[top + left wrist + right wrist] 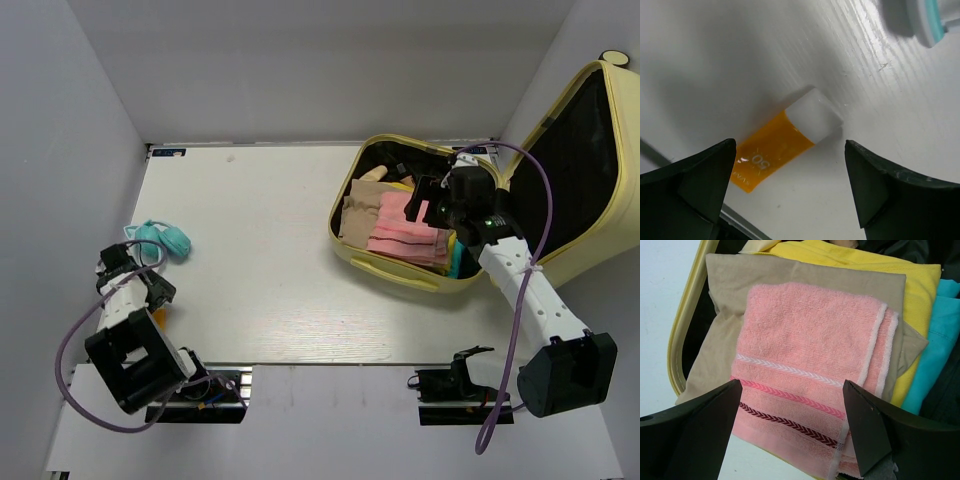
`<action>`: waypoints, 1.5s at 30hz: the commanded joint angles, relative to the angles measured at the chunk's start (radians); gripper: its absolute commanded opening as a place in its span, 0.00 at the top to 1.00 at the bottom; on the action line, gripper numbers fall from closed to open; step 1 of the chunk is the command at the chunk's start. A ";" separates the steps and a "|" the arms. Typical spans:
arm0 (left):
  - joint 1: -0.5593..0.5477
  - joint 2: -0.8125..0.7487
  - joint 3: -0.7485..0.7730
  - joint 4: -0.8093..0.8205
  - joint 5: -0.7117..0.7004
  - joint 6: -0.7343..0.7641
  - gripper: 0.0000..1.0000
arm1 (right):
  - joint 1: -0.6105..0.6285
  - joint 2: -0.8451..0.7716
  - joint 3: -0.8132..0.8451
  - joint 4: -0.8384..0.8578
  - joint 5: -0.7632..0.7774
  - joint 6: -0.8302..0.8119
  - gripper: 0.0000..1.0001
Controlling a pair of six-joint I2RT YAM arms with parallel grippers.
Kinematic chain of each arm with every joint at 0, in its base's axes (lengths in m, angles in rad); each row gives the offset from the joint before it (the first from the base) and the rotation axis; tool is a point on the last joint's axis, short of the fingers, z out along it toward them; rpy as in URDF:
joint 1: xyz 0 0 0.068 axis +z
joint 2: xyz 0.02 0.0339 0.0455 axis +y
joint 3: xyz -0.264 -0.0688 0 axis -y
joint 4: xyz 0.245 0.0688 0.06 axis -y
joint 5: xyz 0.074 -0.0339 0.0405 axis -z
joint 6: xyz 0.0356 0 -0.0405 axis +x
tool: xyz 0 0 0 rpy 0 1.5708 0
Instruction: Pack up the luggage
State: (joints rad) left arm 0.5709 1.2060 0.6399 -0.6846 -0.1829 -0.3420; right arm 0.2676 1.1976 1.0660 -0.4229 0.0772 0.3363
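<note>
Mid-pack: left hand [790, 150] poised for a pickup, right hand [792, 390] over the luggage [395, 268].
Near the table's left edge, left hand spread, straddling an orange tube [772, 150]; the next move likely called for lowering and closing. Right hand spread, holding nothing, above a pink towel [810, 355]. Luggage at the far right corner: pale yellow, lid open, folded clothes inside.

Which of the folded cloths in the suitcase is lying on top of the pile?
In the luggage, the pink towel with woven stripes. It lies over the tan cloth; the yellow cloth and teal cloth show only at the edges beneath.
</note>
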 commanded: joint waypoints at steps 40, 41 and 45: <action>-1.043 0.634 0.981 0.568 0.461 0.129 0.82 | -0.001 -0.274 -0.212 0.052 0.136 0.099 0.13; -1.057 0.664 1.050 0.579 0.451 0.123 0.82 | -0.002 -0.285 -0.221 0.062 0.144 0.113 0.13; -1.121 0.857 1.338 0.617 0.361 0.092 0.81 | -0.004 -0.329 -0.264 0.093 0.180 0.125 0.12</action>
State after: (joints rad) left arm -0.5156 1.9930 1.8259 -0.1284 0.2306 -0.2291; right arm 0.2687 0.9024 0.8272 -0.3916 0.1905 0.4297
